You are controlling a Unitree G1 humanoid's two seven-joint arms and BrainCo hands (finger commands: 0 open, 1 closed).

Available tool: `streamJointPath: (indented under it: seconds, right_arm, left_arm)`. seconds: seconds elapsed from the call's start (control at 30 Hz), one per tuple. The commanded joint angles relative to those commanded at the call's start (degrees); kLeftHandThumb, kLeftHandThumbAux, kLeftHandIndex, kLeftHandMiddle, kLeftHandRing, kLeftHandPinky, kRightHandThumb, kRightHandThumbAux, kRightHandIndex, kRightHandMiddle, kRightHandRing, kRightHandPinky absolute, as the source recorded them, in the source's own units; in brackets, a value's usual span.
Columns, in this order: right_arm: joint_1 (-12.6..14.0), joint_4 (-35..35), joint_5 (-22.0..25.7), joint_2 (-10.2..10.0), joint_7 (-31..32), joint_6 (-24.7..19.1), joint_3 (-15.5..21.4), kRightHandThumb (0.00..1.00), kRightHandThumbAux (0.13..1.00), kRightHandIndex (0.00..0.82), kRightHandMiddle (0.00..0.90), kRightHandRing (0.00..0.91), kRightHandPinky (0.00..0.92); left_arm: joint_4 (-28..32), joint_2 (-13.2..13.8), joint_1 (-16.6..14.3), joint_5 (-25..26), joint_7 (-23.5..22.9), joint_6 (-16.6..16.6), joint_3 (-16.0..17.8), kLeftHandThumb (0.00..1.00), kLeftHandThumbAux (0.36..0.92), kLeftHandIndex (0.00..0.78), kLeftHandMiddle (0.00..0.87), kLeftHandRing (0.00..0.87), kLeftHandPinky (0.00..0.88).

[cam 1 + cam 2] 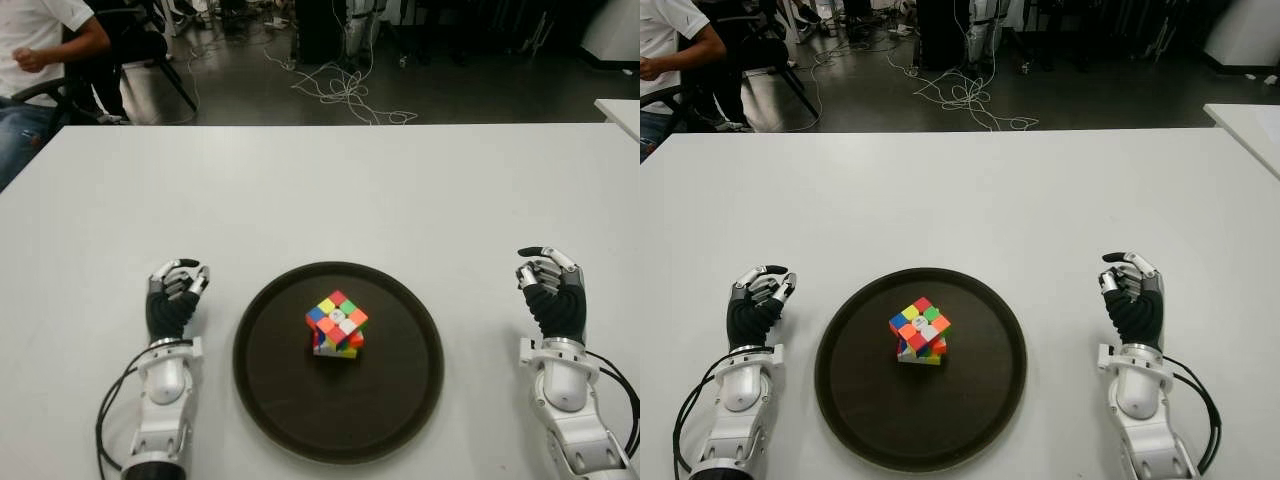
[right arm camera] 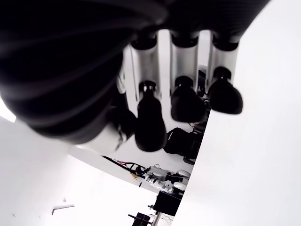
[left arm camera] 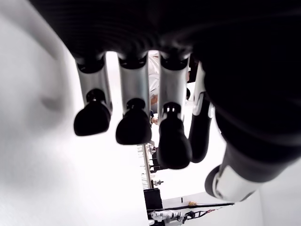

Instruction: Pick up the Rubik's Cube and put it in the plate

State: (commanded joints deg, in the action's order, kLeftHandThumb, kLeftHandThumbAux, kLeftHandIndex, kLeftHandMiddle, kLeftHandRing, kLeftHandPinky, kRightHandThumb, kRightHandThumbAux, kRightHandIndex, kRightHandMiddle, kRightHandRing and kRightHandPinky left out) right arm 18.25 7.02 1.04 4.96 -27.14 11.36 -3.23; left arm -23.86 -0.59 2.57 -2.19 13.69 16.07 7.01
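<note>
The Rubik's Cube [image 1: 337,324] stands inside the round dark plate [image 1: 400,400], near its middle, with its top layer twisted a little. My left hand [image 1: 176,287] is on the white table to the left of the plate, its fingers relaxed and holding nothing. To the right of the plate is my right hand [image 1: 548,281], its fingers loosely curved around nothing. Both wrist views show only relaxed fingers [image 3: 134,123] with no object between them, as with the right fingers [image 2: 186,101].
The white table [image 1: 330,190] stretches far beyond the plate. A seated person [image 1: 35,50] is at the far left past the table's back edge. Cables [image 1: 345,95] lie on the dark floor behind. Another white table corner [image 1: 622,110] shows at far right.
</note>
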Motion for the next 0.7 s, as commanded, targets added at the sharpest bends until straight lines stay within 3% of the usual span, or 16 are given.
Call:
streamJointPath:
  seconds: [0.43,0.7]
  right_arm:
    - [0.13,0.33,0.6,-0.14,0.53,0.85,-0.16,0.69,0.726,0.438,0.775,0.804,0.808]
    - [0.34,0.99,-1.11,1.03,1.0,0.96,-1.11,0.689,0.726,0.438,0.791,0.818,0.817]
  left_arm:
    - [-0.38,-0.31,0.15,0.93,-1.23,1.49,0.51,0.7,0.712,0.441,0.786,0.8,0.787]
    - [-0.97,-0.44,-0.06,0.46,-0.72,2.14,0.79,0.7,0.712,0.441,0.785,0.799,0.785]
